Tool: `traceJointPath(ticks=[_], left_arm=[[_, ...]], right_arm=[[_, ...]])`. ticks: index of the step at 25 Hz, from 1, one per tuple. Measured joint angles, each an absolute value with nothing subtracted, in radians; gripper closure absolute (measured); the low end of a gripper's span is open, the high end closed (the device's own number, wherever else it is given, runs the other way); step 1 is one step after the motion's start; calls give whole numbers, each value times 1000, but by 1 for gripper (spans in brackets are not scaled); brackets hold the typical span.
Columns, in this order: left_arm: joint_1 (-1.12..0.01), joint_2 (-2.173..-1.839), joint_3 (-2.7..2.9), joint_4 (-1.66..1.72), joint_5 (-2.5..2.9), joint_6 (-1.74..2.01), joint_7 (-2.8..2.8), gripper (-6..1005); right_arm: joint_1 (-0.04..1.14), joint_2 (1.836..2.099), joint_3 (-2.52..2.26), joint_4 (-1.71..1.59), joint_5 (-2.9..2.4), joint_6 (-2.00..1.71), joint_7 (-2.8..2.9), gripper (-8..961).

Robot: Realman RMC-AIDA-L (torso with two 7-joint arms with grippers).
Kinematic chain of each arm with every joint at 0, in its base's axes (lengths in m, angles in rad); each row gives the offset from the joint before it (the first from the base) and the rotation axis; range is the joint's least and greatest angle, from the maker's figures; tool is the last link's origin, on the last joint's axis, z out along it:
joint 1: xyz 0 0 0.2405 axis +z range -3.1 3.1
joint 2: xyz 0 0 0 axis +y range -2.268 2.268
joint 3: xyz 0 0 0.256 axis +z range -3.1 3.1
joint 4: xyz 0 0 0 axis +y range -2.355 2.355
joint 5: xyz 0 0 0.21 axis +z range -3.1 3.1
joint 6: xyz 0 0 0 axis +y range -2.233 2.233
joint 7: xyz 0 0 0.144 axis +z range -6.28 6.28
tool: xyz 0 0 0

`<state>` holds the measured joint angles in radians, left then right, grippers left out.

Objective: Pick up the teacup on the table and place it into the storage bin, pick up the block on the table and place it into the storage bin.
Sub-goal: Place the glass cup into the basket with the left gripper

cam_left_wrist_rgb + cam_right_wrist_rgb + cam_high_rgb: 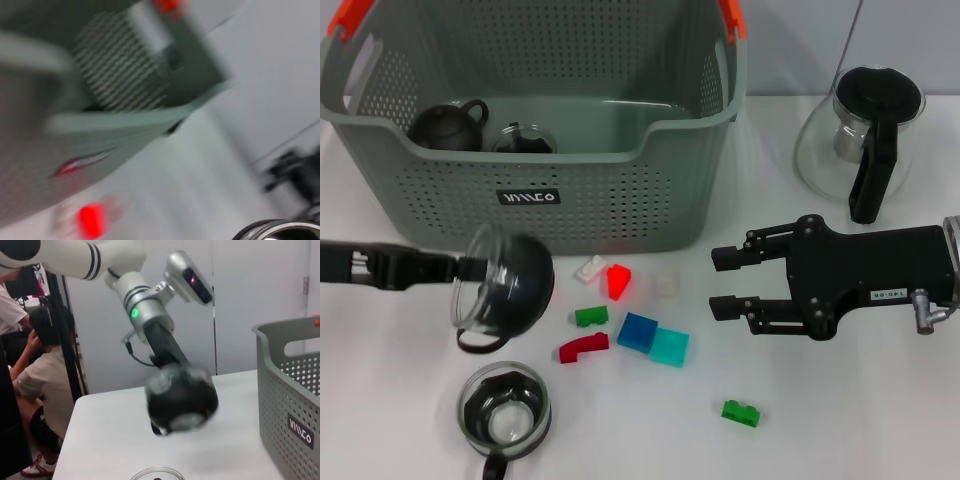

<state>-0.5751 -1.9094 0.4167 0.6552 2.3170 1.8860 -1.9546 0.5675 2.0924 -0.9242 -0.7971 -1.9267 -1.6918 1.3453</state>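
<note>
Head view shows your left end effector (460,268) clamped on a glass teacup (505,285), lifted at the near left of the storage bin (620,200). Glass is slippery and fragile; keep hold at its rim. Your right end effector (725,283) hangs open.

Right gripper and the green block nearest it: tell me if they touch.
Apart. In the head view, bare white table separates the right gripper, hovering open, from the green block lying below it in the picture.
</note>
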Motion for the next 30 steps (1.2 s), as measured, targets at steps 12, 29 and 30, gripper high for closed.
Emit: traceJointPath(ticks=[12,29,30], left_arm=[[-662,-1870,348,603,1927,2002,-2065,948],[-951,-1832,839,781,2260,1265,-2483,941],[-967,-1842,868,780,2313,1238,-2497,941]], right_arm=[[563,2092,-923,-795,-1928,-1697,1337,419],[528,2097,-902,-766,-1871,-1787,1179,418],[528,2097,-902,-765,-1871,-1786,1179,418]])
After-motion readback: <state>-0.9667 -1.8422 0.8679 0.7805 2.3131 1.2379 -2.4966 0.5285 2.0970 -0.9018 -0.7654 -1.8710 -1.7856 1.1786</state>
